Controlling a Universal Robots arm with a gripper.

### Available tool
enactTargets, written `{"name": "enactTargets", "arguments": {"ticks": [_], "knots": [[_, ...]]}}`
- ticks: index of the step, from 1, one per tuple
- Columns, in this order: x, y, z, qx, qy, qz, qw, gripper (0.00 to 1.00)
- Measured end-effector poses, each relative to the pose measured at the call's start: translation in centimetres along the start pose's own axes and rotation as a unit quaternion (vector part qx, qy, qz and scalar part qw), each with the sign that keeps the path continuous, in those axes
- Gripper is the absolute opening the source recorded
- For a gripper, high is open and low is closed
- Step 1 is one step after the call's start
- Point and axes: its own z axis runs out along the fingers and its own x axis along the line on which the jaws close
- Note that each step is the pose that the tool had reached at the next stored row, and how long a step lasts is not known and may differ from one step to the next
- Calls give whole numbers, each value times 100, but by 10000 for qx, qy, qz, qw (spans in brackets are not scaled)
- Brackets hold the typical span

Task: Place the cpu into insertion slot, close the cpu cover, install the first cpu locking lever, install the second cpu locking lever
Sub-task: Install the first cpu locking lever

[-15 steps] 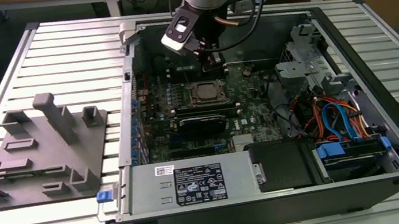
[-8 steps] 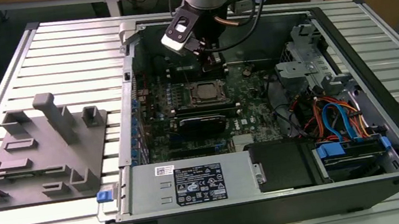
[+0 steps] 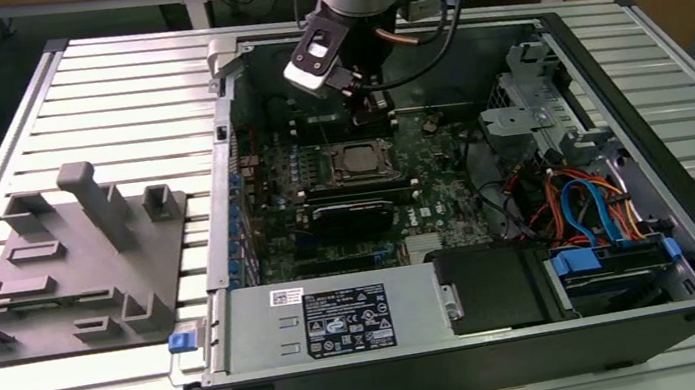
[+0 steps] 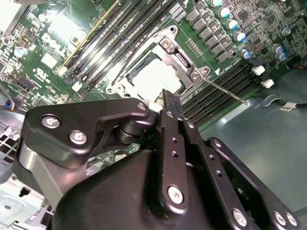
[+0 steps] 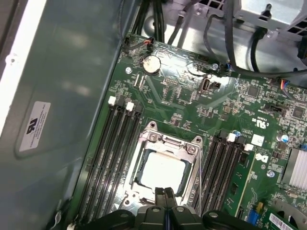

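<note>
Close above insertion slot [image 5: 140,165], pincer [image 5: 166,190] seen clenched, black fingers pressed together, nothing gripped. Beneath: cpu [image 5: 160,170], flat square, dull silvery top, judged seated in slot. cpu cover [image 5: 170,141], thin steel frame, judged lowered around it. One locking lever [image 4: 225,91], slim wire rod, angled outward, judged unlatched; other not made out. Beyond: green motherboard [image 5: 192,100], ribbed metal counter [image 3: 68,121].

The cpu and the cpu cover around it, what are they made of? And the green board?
The cpu looks like metal on top: dull, pale silver, with a soft glare. The cpu cover seems to be thin stamped metal too, grey with bright edges and screw heads. The green board is probably a stiff, plastic-like sheet with a glossy coating; tiny parts sit on it.
</note>
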Motion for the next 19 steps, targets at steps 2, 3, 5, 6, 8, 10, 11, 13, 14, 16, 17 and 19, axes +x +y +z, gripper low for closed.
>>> {"name": "enactTargets", "arguments": {"ticks": [2,3,5,6,8,10,11,13,14,16,17,19], "knots": [[0,0,0,0,1,-67,10000,10],[0,0,0,0,1,-97,10000,10],[0,0,0,0,1,-149,9999,10],[0,0,0,0,1,-175,9998,10],[0,0,0,1,2,-235,9997,10],[0,0,0,2,2,-303,9995,10],[0,0,0,2,3,-335,9994,10],[0,0,0,3,3,-400,9992,10],[0,0,0,3,3,-434,9991,10],[0,0,0,4,4,-504,9987,10],[0,0,0,4,5,-538,9986,10],[-1,-1,0,5,5,-603,9982,10]]}}
